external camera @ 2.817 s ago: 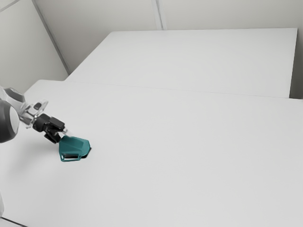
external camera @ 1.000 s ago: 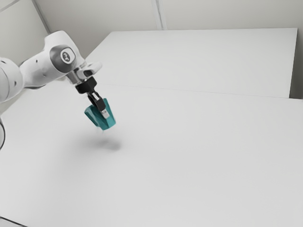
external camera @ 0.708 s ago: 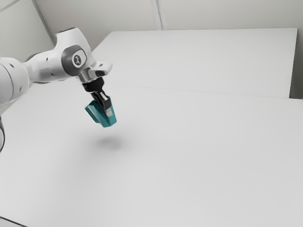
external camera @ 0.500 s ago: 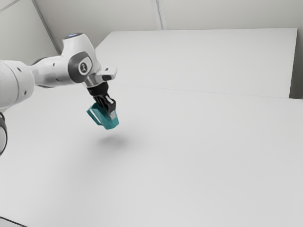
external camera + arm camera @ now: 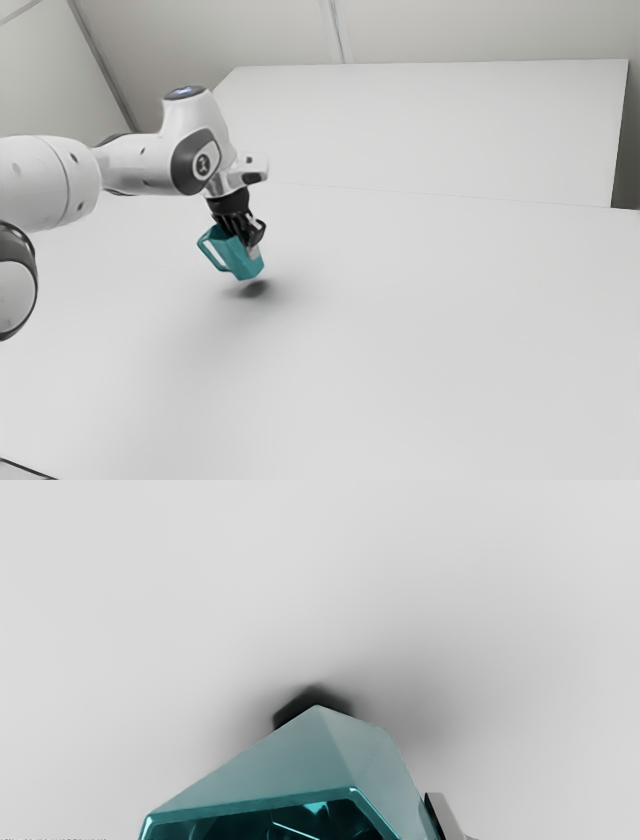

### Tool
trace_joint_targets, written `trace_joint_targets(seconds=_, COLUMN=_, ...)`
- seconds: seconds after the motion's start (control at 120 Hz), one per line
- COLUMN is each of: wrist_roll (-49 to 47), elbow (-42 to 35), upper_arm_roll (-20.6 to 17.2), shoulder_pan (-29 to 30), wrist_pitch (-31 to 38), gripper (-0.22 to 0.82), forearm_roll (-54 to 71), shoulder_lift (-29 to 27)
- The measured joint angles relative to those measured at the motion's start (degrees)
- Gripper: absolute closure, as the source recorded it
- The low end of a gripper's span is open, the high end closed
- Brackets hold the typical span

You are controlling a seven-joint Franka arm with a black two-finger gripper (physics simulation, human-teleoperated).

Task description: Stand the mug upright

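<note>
exterior view: arm [image 5: 145, 165] enters from the view's left, bent down at the wrist; tool [image 5: 250, 247] points down over the counter [image 5: 420, 330]. tool state: clamped on the mug [image 5: 238, 260], near its rim. mug is teal, faceted, held in the air just above the counter, its base apart from the shadow [image 5: 256, 289] beneath. attitude: tilted, not upright; mouth up and leaning toward the exterior view's left, base down toward the exterior view's right. handle [image 5: 209, 256] on the side facing the exterior view's left. a pale slab [image 5: 420, 125] lies beyond the counter. wrist view: mouth turned toward the hand, rim in sight, inside dark teal with bright glints; outer facets slope away to the base, dark shadow on the counter past it. one finger [image 5: 443, 810] lies along the mug's side; the other appears hidden by the mug, so its contact is read from the lifted mug.
</note>
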Motion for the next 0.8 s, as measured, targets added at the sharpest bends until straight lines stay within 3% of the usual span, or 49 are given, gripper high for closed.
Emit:
trace_joint_targets(seconds=0.767, wrist_roll=-6.6, elbow=-3.4, upper_arm_roll=0.0, shoulder_pan=-1.0, wrist_pitch=-0.2, gripper=0.78, forearm_roll=1.0, shoulder_lift=2.3)
trace_joint_targets(seconds=0.8, wrist_roll=-6.7, elbow=-3.4, upper_arm_roll=0.0, shoulder_pan=-1.1, wrist_pitch=-0.2, gripper=0.73, forearm_roll=1.1, shoulder_lift=2.5)
